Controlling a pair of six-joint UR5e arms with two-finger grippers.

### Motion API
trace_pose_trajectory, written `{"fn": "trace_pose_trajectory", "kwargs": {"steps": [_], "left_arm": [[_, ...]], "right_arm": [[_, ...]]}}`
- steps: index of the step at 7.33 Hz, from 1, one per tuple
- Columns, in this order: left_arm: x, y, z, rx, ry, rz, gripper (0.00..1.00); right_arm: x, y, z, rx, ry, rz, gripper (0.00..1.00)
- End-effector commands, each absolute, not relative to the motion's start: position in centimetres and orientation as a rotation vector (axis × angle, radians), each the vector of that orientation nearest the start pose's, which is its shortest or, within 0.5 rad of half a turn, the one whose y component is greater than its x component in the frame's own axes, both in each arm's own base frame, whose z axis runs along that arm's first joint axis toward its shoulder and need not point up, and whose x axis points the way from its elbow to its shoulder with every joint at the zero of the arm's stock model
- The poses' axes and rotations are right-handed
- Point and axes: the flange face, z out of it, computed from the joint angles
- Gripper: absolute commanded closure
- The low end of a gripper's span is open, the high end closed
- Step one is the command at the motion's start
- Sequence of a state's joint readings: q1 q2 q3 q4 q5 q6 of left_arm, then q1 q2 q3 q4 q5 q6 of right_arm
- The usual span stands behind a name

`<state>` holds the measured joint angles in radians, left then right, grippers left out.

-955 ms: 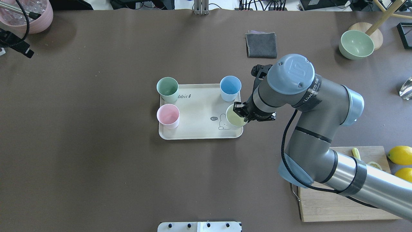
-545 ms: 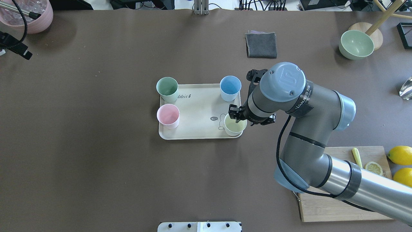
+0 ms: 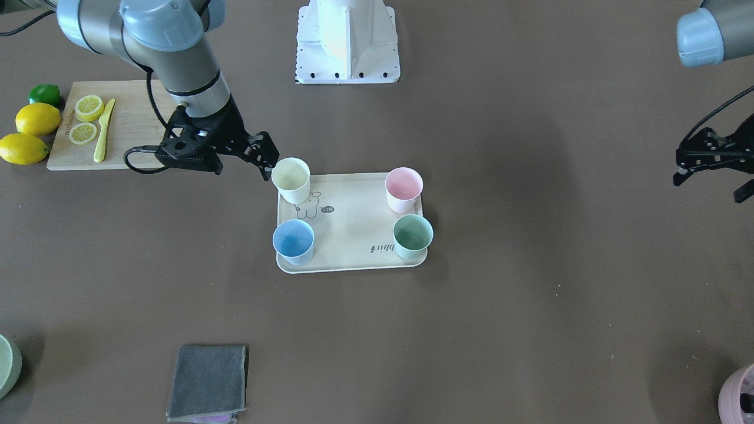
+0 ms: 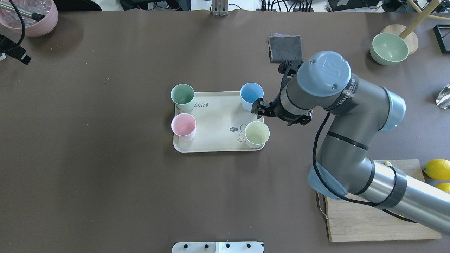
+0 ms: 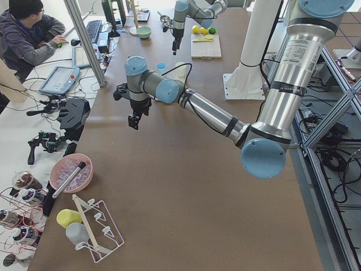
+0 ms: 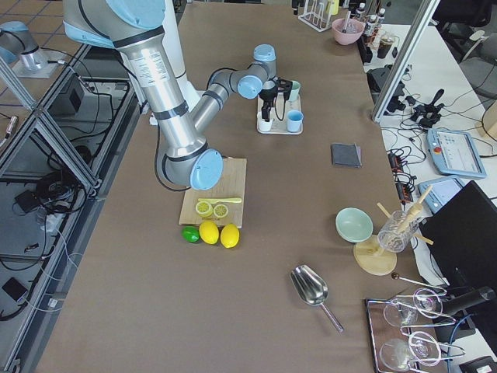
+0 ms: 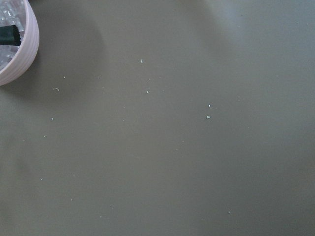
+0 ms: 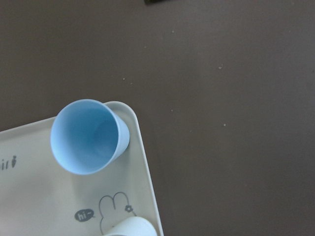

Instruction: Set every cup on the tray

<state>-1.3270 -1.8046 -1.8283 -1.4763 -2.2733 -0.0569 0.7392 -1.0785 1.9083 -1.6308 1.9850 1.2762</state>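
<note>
all four cups upright on tray (image 4: 218, 119), one per corner: yellow (image 4: 257, 134), blue (image 4: 251, 95), pink (image 4: 183, 125), green (image 4: 182, 97). right gripper (image 4: 258, 109) over tray edge between blue and yellow, jaws apart, empty. left gripper (image 3: 707, 185) well apart, near pot (image 4: 30, 17), jaws apart, empty.

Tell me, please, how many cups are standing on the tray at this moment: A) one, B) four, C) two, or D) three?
B: the green cup, pink cup, blue cup and yellow cup each stand at a corner of the tray.
</note>
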Motion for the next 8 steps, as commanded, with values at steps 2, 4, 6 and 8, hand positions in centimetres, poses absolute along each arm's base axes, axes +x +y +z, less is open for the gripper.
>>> {"fn": "trace_pose_trajectory", "kwargs": {"steps": [2, 4, 6, 8], "left_arm": [[-5.3, -54.4, 51.9, 0.268, 0.691, 0.314, 0.02], [-9.0, -51.8, 60.5, 0.201, 0.710, 0.372, 0.02], [-13.2, -48.5, 63.9, 0.186, 0.718, 0.266, 0.02], [-13.4, -47.9, 65.0, 0.154, 0.746, 0.241, 0.02]], "right_arm": [[-23.8, -52.8, 30.9, 0.090, -0.814, 0.102, 0.00], [-11.6, -55.1, 38.7, 0.102, -0.774, 0.000, 0.00], [-1.4, -56.1, 44.1, 0.062, -0.722, -0.117, 0.00], [3.0, -50.9, 55.1, -0.049, -0.710, -0.159, 0.00]]}}
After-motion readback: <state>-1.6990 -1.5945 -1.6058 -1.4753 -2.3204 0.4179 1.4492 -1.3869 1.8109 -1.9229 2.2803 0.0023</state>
